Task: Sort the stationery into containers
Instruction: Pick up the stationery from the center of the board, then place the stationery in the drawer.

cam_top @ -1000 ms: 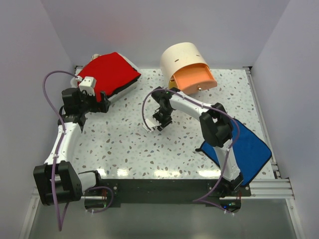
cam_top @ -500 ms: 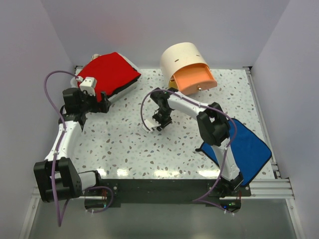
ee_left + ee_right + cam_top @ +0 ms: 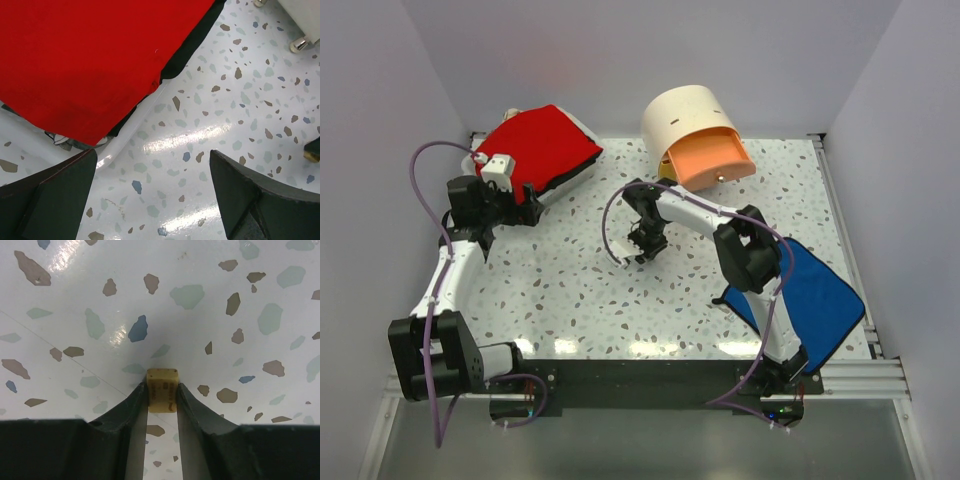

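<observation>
My right gripper (image 3: 162,390) is shut on the tiny tan cube (image 3: 161,386), pinched between both fingertips just above the speckled table. In the top view it (image 3: 642,250) hangs over the table's middle, near side of the drum. The cream drum (image 3: 685,122) stands at the back with its orange drawer (image 3: 708,160) pulled open. The white case with a red top (image 3: 538,147) lies at the back left. My left gripper (image 3: 152,192) is open and empty beside the case's red top (image 3: 85,55); in the top view it (image 3: 532,208) sits at the case's near edge. Other stationery is out of view.
A flat blue cloth (image 3: 815,295) lies at the right front under my right arm. White walls close in the table on three sides. A purple cable (image 3: 610,222) loops off the right arm near the gripper.
My right gripper has shifted slightly to the right; the left arm has hardly moved.
</observation>
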Controlling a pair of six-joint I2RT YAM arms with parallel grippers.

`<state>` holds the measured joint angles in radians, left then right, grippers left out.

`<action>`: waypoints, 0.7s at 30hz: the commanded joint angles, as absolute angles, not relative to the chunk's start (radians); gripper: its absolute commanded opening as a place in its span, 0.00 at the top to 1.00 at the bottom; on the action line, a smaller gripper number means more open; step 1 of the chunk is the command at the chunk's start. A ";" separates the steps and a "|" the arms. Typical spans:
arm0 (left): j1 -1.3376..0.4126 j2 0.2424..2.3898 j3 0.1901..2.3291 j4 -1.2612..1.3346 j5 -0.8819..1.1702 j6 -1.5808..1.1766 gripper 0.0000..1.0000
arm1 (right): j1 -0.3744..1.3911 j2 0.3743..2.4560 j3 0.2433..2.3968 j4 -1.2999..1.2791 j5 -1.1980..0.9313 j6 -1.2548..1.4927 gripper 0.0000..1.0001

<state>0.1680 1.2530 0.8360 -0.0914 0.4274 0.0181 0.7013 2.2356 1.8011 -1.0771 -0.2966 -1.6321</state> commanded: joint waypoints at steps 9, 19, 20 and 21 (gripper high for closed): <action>0.176 1.269 0.900 0.029 0.462 -0.048 0.01 | 0.664 2.074 2.084 -1.066 -0.318 -1.385 0.82; 0.143 1.348 0.988 0.046 0.483 -0.072 0.01 | 0.548 2.016 2.307 -0.928 -0.190 -1.269 0.83; 0.138 1.354 1.002 0.046 0.483 -0.072 0.01 | 0.540 2.007 2.303 -0.916 -0.181 -1.275 0.83; 0.135 1.365 1.008 0.046 0.483 -0.072 0.01 | 0.532 2.003 2.299 -0.905 -0.167 -1.281 0.83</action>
